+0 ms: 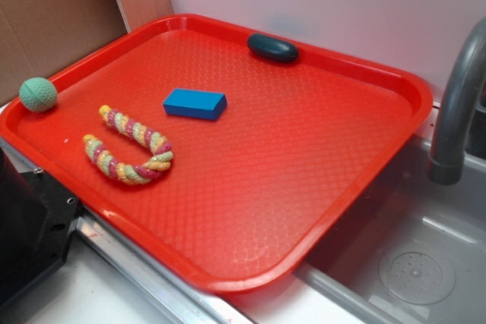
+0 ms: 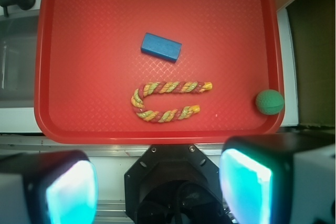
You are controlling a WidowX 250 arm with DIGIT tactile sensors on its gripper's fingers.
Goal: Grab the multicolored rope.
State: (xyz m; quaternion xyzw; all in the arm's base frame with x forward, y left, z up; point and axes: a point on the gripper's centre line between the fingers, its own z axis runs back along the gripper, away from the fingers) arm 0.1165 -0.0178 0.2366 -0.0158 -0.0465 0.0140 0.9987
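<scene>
pastel twisted cotton rope bent in u, lower centre of red plastic tray | gripper fingers spread apart, bottom of frame, clear of rope

no readable text, labels or numbers

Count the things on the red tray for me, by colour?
Multicoloured: 1, the multicolored rope
Blue: 1, the block
Green: 1, the small ball at the tray's rim
Dark: 1, the oval object on the far rim
Total: 4
</scene>
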